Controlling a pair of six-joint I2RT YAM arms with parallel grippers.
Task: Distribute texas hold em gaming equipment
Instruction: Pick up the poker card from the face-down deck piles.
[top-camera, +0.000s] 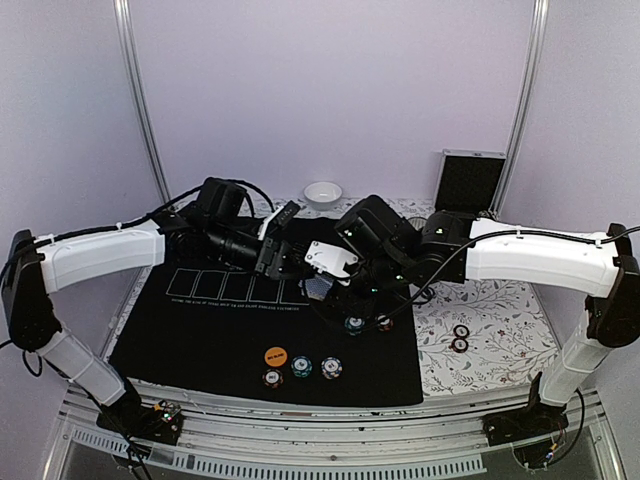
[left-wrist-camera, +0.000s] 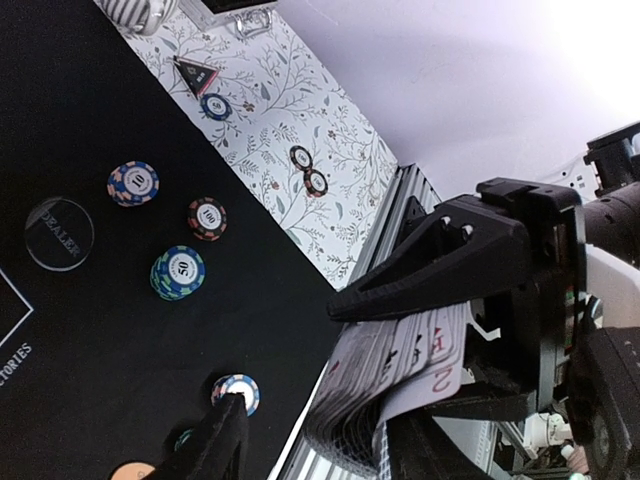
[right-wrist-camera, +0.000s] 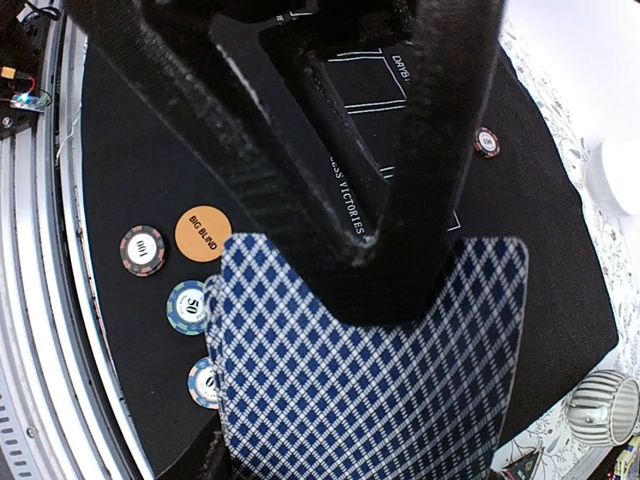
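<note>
Deck (left-wrist-camera: 400, 375) sits in my right hand, fingers half apart around it; left hand half open at the deck. Chips (top-camera: 302, 367) laid on mat (top-camera: 200, 340) below hands; dealing all left, I judge.

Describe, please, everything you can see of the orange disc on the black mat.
The orange disc is round, flat and plain orange, with BIG BLIND printed in black. It looks like plastic. It lies face up on the black mat, toward its near edge, beside a red-and-black chip and a teal chip, touching neither. Nothing holds it.
</note>
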